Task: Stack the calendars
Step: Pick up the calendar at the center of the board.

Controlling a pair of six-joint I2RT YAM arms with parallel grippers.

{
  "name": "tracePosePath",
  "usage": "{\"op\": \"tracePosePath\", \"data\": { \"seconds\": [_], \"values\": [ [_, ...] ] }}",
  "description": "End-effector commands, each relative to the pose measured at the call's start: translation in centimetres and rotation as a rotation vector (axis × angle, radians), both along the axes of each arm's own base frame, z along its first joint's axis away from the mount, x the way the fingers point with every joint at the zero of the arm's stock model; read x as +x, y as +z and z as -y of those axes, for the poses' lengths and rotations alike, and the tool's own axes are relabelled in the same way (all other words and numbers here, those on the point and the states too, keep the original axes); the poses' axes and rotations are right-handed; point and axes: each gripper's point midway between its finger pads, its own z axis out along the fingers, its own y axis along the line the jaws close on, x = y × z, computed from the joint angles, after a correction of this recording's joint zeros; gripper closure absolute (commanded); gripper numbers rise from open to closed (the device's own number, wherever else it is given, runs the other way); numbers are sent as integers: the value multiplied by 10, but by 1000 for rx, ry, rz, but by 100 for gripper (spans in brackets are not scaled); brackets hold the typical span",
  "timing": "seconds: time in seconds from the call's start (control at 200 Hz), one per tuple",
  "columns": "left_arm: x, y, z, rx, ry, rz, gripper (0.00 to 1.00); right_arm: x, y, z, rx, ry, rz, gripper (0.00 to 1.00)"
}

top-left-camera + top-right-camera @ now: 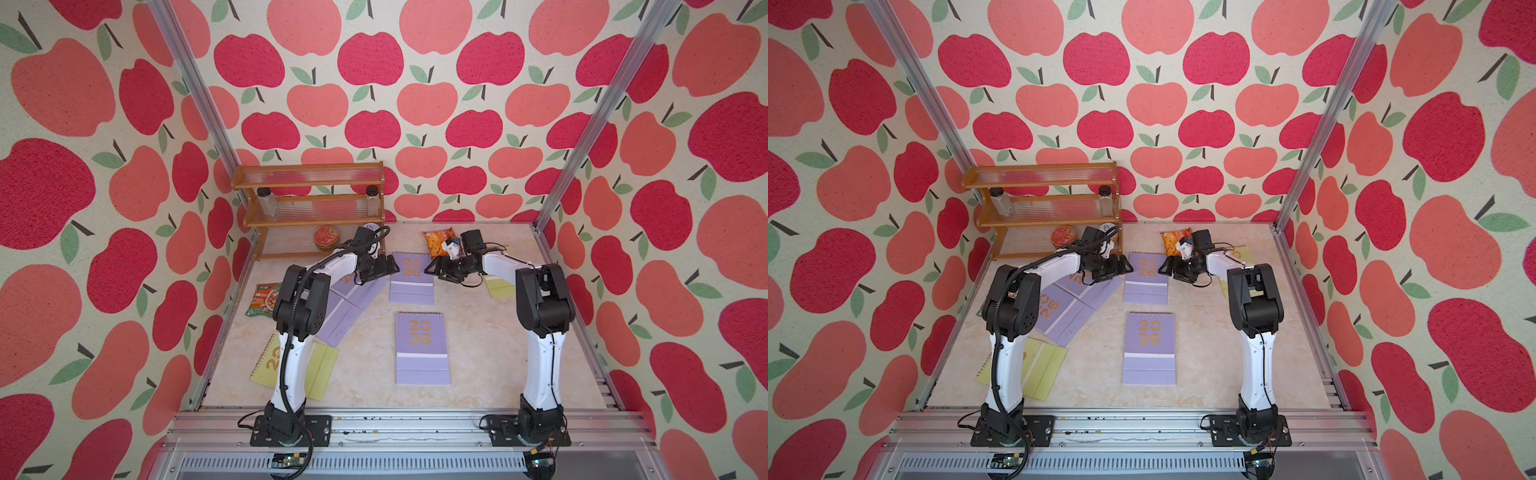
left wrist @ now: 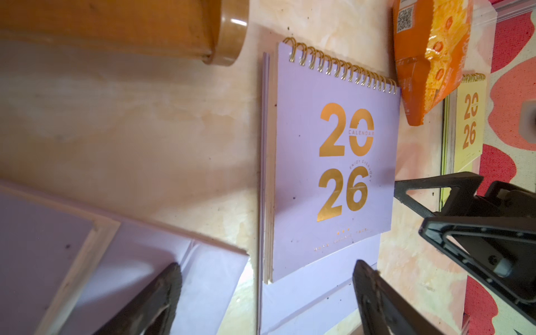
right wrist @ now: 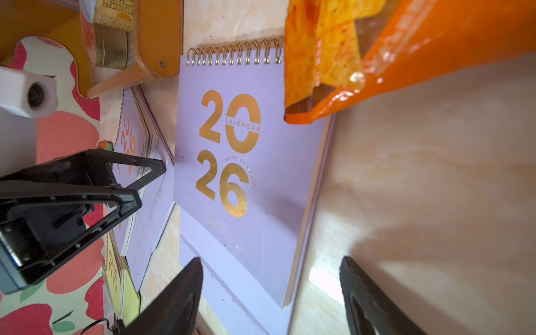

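Spread wide, holding nothing: L hand (image 1: 390, 269) & R hand (image 1: 432, 272), either side of flat lavender spiral-bound card calendar (image 1: 411, 286) on beige marbled desk (image 1: 478, 353); contact w/ it unclear.

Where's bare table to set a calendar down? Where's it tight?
Largest bare patch: marble tabletop between the near lavender spiral-bound calendar and the right arm's base. Narrower strip between it and the near yellow-green calendar. Crowded far-left: overlapping lavender calendars, wooden rack, green snack packet.

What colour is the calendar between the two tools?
The calendar is lavender, printed in gold; clearest in the left wrist view.
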Motion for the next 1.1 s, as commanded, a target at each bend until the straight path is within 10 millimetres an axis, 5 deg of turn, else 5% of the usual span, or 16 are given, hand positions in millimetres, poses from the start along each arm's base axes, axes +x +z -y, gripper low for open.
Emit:
{"op": "tracePosePath", "data": {
  "seconds": [0.0, 0.57, 1.095],
  "values": [
    [-6, -15, 16, -29, -29, -44, 10, -7, -13, -14, 5, 24, -43, 24],
    [-21, -20, 43, -131, -63, -87, 10, -23, -38, -33, 169, -27, -150, 24],
    [-29, 42, 53, -268, -71, 18, 13, -38, -57, -29, 163, -28, -192, 25]
  ]
}}
